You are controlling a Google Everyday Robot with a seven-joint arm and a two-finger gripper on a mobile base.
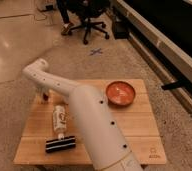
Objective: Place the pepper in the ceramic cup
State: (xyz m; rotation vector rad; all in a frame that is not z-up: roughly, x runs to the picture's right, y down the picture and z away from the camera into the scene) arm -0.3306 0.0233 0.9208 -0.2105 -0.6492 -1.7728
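- Camera view: a white robot arm (96, 127) rises from the lower edge, runs up and left across a pale wooden table (139, 125), bends at an elbow beyond the table's far-left corner and turns down again.
- The gripper (44, 92) hangs below that elbow, over the far-left corner of the table. How wide it stands, and whether it holds anything, cannot be told.
- The pepper (47, 95) shows only as a small dark-red spot at the gripper's lower end, just above the tabletop.
- The ceramic cup cannot be made out; the arm covers the middle of the table.
- A white bottle (60, 120) lies on its side on the left part of the table, just beside the arm. Its label carries dark marks that cannot be read.
- A black brush-like block (60, 144) lies near the front-left edge, just below the bottle.
- An orange-red bowl (120, 92) stands near the far-right side, well apart from the gripper.
- A small grey mark (153, 150) sits at the table's front-right corner, unreadable.
- On the floor behind are a blue cross (95, 51) and a black office chair (89, 22).
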